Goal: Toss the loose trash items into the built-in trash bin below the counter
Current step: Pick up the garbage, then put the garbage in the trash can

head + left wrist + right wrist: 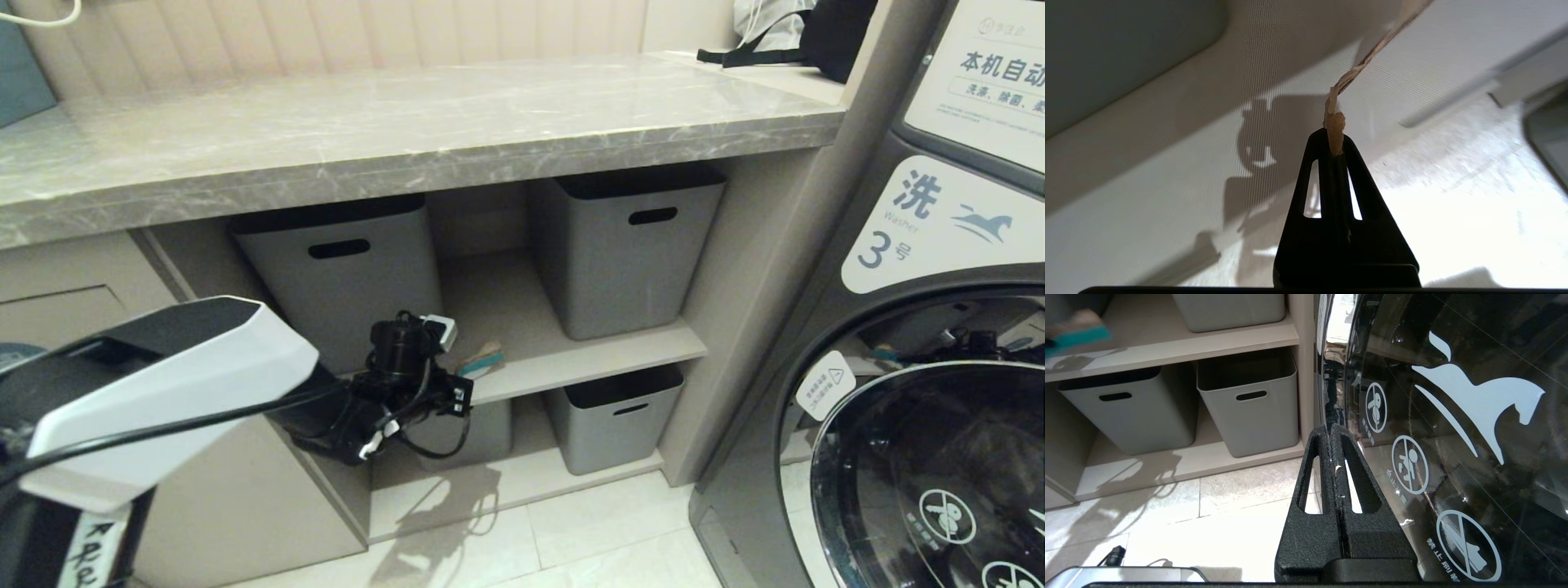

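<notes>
Left tool (1334, 134) pinched tight on a cardboard scrap (1336, 122), brown torn edge poking out past the tips, rest of the strip trailing away over the shelf. From the head view, same tool (465, 377) moving at the front edge of the middle shelf (588, 343) under the counter (408, 139), scrap (483, 359) showing turquoise on one face and brown on the other, just off the shelf's front lip or touching it, can't tell which. Left arm (163, 384) reaching in from the lower left.

Two grey tubs (343, 278) up on that shelf, one behind the tool, the other (624, 245) near the shelf's right end. Another tub (614, 416) on the bottom shelf, below right of the tool.

Right tool (1336, 433) closed flat, nothing in it, hanging low beside the washer door (1453, 416), over the pale floor tiles (1229, 514).

Beige cabinet front (65, 302) at far left under the counter's edge, mostly hidden behind the arm. Washer (922, 367) filling the right side.
</notes>
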Controlling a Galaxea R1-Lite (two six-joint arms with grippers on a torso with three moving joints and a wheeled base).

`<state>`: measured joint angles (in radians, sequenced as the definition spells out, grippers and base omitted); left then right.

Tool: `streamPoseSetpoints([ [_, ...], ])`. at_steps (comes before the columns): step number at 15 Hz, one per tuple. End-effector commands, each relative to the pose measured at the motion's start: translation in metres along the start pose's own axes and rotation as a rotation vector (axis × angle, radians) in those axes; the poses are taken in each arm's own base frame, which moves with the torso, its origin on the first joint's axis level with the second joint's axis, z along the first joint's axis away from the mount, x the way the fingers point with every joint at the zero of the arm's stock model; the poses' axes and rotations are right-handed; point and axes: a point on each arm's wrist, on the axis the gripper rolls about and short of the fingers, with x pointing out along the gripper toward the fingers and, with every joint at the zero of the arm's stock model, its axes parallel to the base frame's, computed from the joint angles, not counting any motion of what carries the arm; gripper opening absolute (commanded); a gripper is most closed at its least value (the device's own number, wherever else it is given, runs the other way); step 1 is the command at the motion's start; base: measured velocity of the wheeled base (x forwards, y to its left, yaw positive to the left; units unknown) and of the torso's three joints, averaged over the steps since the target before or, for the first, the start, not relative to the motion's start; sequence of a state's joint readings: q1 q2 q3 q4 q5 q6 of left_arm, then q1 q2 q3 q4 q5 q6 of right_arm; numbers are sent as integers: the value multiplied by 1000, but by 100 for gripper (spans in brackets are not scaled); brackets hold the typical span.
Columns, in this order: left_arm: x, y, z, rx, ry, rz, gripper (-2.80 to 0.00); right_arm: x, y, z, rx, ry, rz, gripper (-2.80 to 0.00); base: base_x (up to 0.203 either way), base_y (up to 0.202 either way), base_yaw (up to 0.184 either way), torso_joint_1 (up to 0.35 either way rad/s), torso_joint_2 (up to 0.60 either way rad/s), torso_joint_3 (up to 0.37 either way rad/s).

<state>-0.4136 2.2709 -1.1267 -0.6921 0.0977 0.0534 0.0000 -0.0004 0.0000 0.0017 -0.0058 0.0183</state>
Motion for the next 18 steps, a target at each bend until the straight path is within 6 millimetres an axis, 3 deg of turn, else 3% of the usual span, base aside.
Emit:
streamPoseSetpoints([
  [1, -49, 3, 30, -5, -80, -4, -280, 0, 0, 0, 0, 0, 0, -280, 0, 0, 0, 0, 0, 0],
  [5, -142, 10, 41, -5, -157, -38, -280, 0, 0, 0, 0, 0, 0, -280, 0, 0, 0, 0, 0, 0],
  [9, -217, 17, 23, -6, -202, -46, -280, 0, 0, 0, 0, 0, 0, -280, 0, 0, 0, 0, 0, 0],
  [14, -301, 29, -22, 9, -287, -48, -280, 0, 0, 0, 0, 0, 0, -280, 0, 0, 0, 0, 0, 0],
  [18, -338, 40, -75, 48, -306, -25, -280, 0, 0, 0, 0, 0, 0, -280, 0, 0, 0, 0, 0, 0],
])
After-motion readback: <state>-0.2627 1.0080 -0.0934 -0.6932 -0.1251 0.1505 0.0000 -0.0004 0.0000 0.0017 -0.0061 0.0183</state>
